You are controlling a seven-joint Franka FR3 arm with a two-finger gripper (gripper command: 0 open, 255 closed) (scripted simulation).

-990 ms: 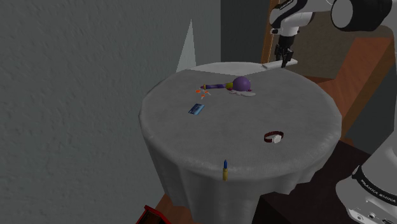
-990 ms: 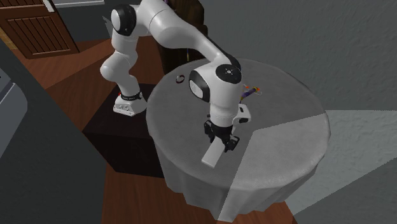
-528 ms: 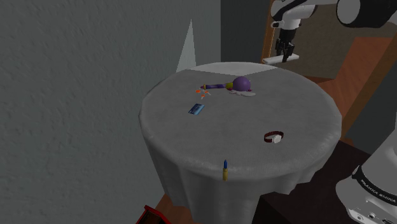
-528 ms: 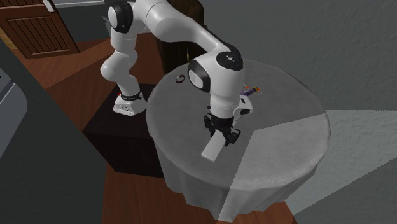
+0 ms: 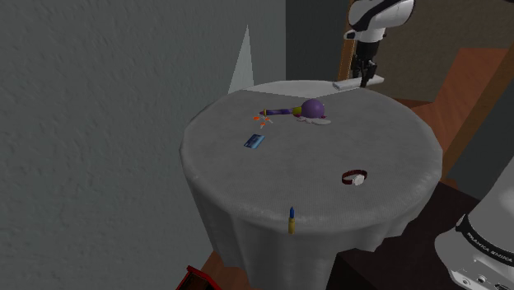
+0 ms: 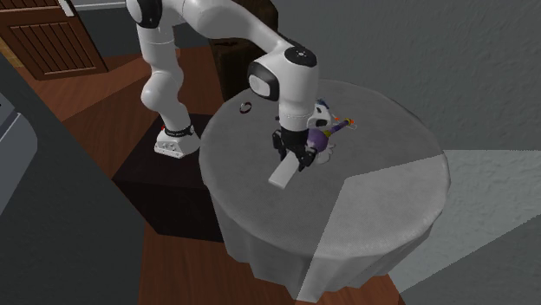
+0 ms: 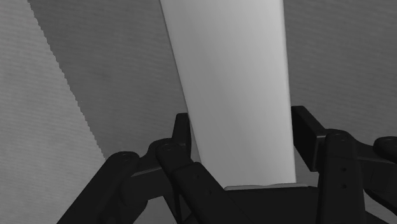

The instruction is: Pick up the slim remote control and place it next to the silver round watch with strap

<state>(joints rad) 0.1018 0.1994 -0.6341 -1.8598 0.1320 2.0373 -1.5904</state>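
Remote (image 6: 283,175) shifted along table (image 6: 392,130) rim toward watch (image 6: 245,107), clamped in gripper (image 6: 293,162).

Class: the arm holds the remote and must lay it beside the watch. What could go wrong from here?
1. The gripper clasps the white remote near one end; the long free end might tilt or slip.
2. The watch lies near the table edge; a careless placement might nudge it off.
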